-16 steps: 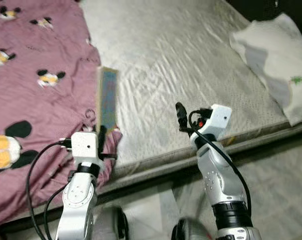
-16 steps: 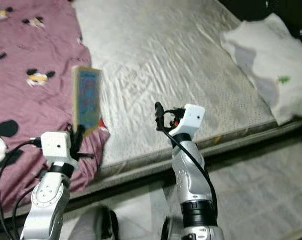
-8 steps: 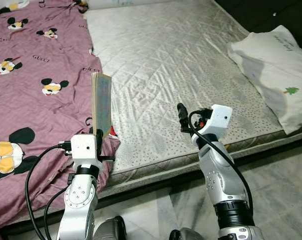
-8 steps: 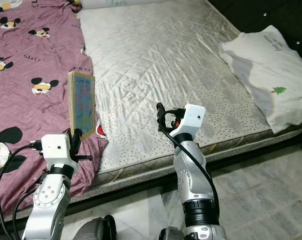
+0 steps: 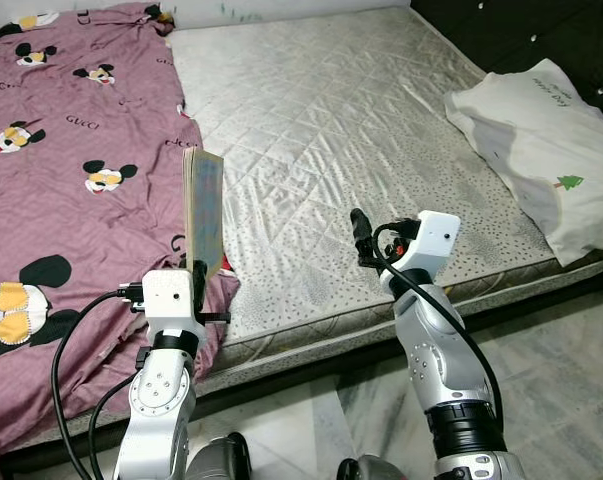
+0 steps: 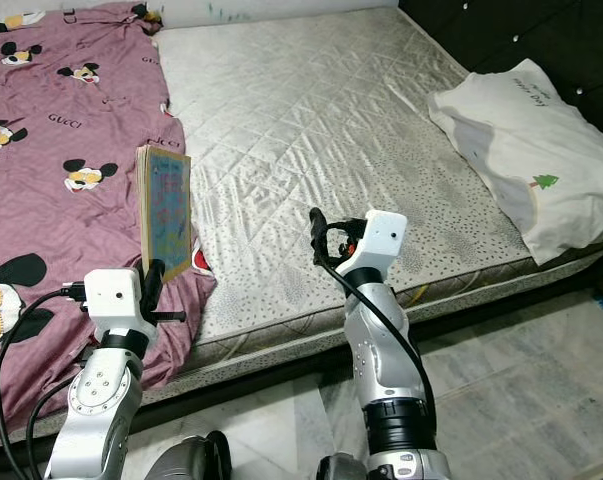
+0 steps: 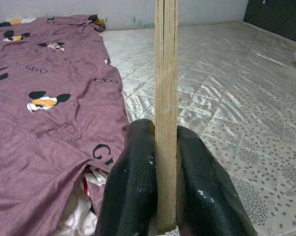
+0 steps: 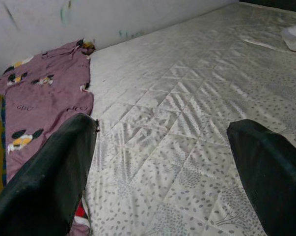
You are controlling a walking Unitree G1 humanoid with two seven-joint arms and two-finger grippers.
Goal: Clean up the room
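From where the head camera looks down, the left gripper (image 5: 198,268) at about 8 o'clock has a thin book (image 5: 203,212) pinched by its lower edge and held upright over the border where the pink cartoon blanket (image 5: 71,200) meets the bare mattress (image 5: 361,130); I'd guess it is carried on end so it clears the bedding on its way to wherever books belong. The right gripper (image 5: 359,232) hangs just right of centre above the mattress edge, holding nothing, and a white pillow (image 5: 541,150) lies well apart at 3 o'clock. The right eye view adds the book's colourful cover (image 6: 167,205), which the left eye sees almost edge-on. The left wrist view shows what the head cannot: 2 black fingers (image 7: 133,191) closed tight on both faces of the book's yellowish page edge (image 7: 166,113), with the blanket behind at 9 o'clock. The right wrist view shows that gripper's fingers (image 8: 49,182) spread wide with only quilted mattress between them.
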